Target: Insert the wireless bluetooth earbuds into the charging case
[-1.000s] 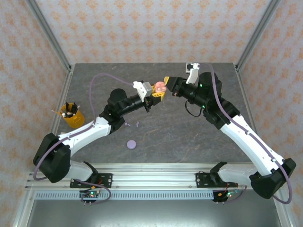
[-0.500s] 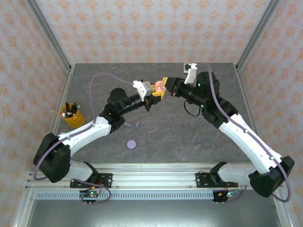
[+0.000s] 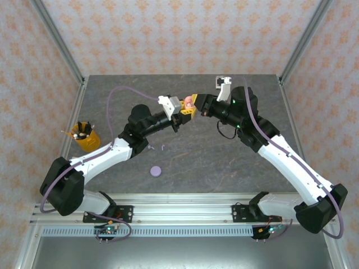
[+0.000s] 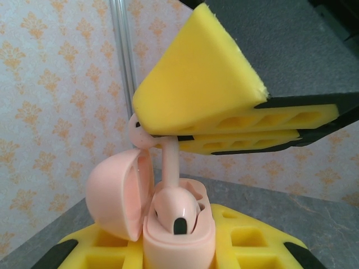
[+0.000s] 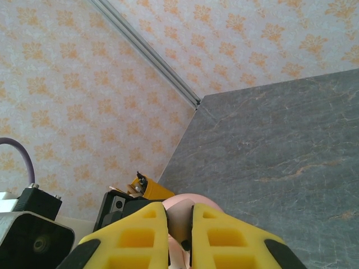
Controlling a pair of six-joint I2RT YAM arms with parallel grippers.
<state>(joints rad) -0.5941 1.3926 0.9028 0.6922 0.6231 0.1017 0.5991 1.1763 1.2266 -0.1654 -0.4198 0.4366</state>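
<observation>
Holds the open pink case clamped in the left claw, above the bench. Shows one pink bud seated. Grips the second pink bud in the right claw, stem down into the case, apparently not home. Leaves two lilac buds loose on the bench, lilac case nearby. Puts progress near one quarter, three buds left to seat.
</observation>
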